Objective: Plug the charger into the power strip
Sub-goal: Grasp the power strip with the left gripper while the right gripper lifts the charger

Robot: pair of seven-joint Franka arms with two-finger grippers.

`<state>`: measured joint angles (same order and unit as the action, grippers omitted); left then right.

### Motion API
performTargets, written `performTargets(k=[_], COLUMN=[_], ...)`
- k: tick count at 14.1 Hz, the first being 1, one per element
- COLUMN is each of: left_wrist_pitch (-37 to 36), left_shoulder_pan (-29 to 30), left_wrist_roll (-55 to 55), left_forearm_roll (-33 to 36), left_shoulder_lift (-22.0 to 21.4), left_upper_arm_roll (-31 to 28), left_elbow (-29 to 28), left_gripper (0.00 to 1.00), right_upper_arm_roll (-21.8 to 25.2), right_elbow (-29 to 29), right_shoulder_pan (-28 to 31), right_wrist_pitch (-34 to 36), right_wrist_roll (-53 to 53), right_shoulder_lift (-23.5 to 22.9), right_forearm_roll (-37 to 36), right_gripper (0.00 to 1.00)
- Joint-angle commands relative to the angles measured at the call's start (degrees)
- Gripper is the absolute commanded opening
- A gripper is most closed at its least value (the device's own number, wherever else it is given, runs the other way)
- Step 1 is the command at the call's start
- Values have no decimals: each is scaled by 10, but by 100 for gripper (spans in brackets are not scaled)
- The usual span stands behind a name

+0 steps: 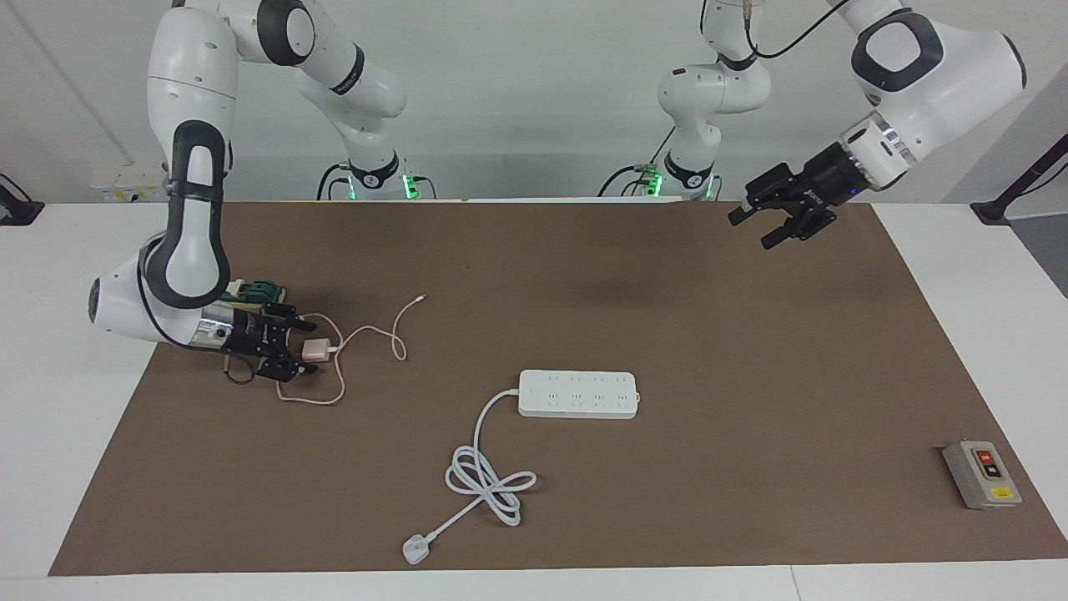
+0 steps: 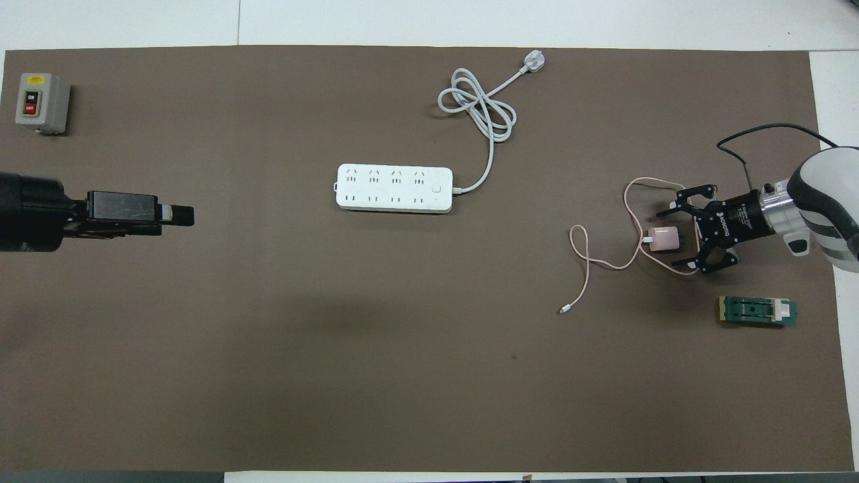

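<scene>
The bench (image 1: 959, 275) is white and carries a wide brown mat (image 1: 667, 275) on which everything lies. The right arm (image 1: 188, 209) reaches low toward its own end of the bench, while the left arm (image 1: 926, 75) is raised above the mat toward the opposite end.

The power strip (image 1: 578, 394) lies flat near the middle of the mat, sockets up. Its thick white cord (image 1: 484, 467) runs away from the robots, makes a loose knot-like loop and ends in a white plug (image 1: 414, 549) near the mat's edge. A grey switch box (image 1: 981, 475) with red and black buttons sits at the left arm's end, well apart from the strip. A small green fixture (image 2: 758, 312) lies at the right arm's end, nearer to the robots than the charger.

The right gripper (image 1: 294, 346) sits low at the mat, its fingers spread wide on either side of the charger (image 1: 315, 350), released and not clamping it. The left gripper (image 1: 755, 227) hangs in the air over bare mat, fingers apart, holding nothing.

The charger rests on the mat at the right arm's end, well apart from the power strip. Its thin pink cable (image 1: 367, 334) curls in loops around it, and the free tip lies toward the robots.
</scene>
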<state>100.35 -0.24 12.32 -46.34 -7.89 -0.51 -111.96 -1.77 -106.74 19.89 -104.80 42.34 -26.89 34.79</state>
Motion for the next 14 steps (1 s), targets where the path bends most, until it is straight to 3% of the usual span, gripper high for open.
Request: performTargets(k=[1,3,7,10,11,12,14], left_wrist_pitch=[27,27,28,20,1,-31,-43], left_shoulder_pan=[-15,-16,-45,-62,-64,-64,-66], left_wrist_roll=[69,133,248,280,313,355,406], left_forearm_roll=[-137,-202,-339,-399,-416,-444,-466], left_shoulder_lift=[2,35,88,117,138,179,217], left_upper_arm_roll=[-6,-5,-5,-4,-4,-4,-3], left_elbow=[-63,-77,-111,-122,-123,-122,-122], left_gripper=[100,100,100,100,100,100,100], right_upper_arm_roll=[-5,-5,-4,-4,-4,-5,-4], right_elbow=[-13,-13,-22,-36,-37,-36,-36], right_shoulder_pan=[8,8,13,15,15,15,14], right_wrist_pitch=[-13,-15,-33,-49,-49,-49,-49], right_wrist_roll=[-22,-21,-22,-24,-23,-23,-23], right_shoulder_lift=[4,4,5,8,8,8,8], right_forearm_roll=[15,18,20,20,20,20,20], right_gripper=[100,99,78,74,67,50,14])
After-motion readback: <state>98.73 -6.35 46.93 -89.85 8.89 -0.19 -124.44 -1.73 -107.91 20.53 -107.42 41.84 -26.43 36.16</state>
